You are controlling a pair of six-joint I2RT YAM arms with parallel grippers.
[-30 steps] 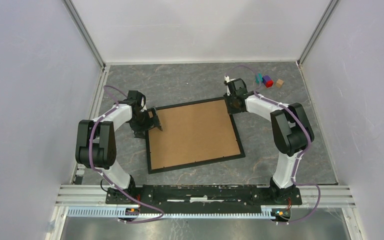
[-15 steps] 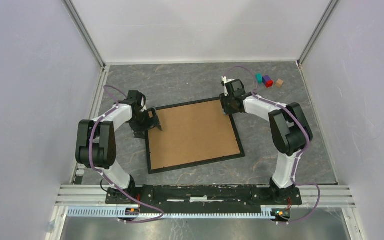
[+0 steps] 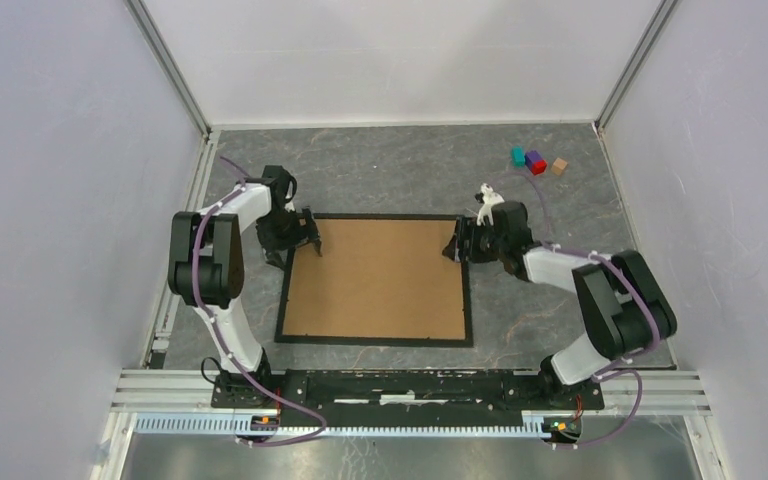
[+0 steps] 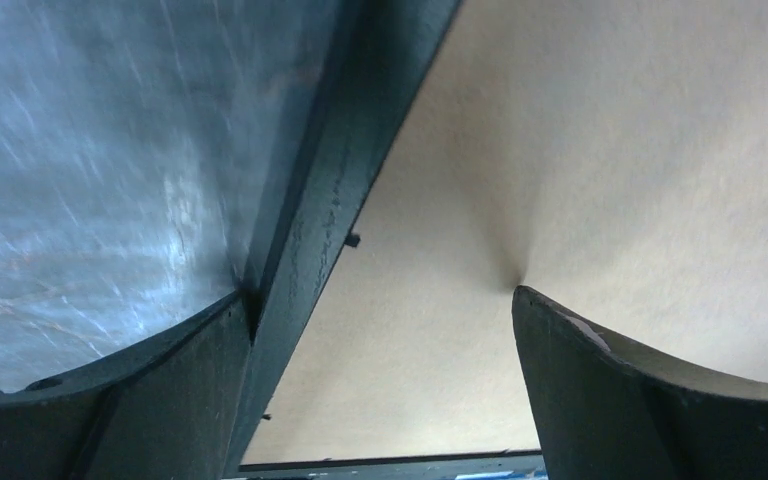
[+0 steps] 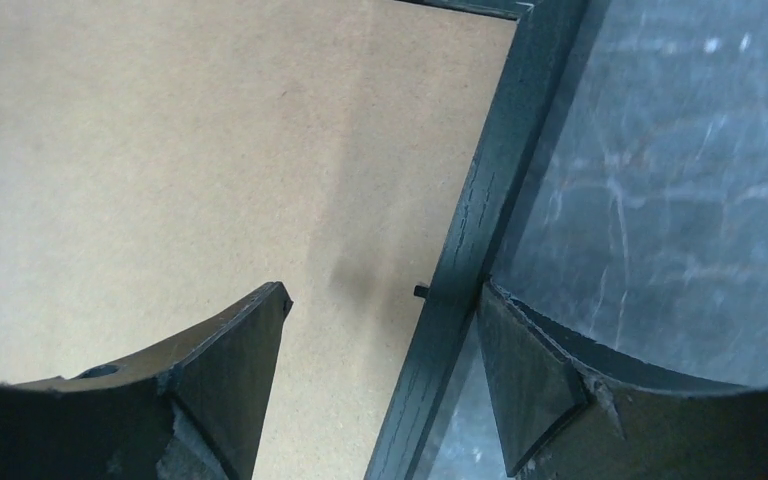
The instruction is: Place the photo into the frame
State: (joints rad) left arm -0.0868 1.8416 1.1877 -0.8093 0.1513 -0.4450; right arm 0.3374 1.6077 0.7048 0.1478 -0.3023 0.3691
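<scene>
The frame [image 3: 380, 341] lies flat, back side up, in the middle of the table, its black rim around a plain brown backing board [image 3: 375, 278]. The photo is hidden. My left gripper [image 3: 300, 232] stands open astride the frame's left rail [image 4: 330, 200] near the far left corner, one finger [image 4: 110, 400] outside the rail and the other [image 4: 650, 400] over the board. My right gripper [image 3: 460, 243] is open astride the right rail [image 5: 470, 250] near the far right corner. Its outer finger [image 5: 535, 390] is against the rail's outer side and its inner finger [image 5: 210, 390] is over the board, apart from the rail.
Small teal [image 3: 517, 155], blue-and-red [image 3: 535, 161] and brown [image 3: 559, 166] blocks sit at the back right of the grey table. White walls enclose the table on three sides.
The frame has swung round and now lies square to the table. My right gripper has come nearer along the frame's right side and opened. My left gripper has shifted slightly farther back.
</scene>
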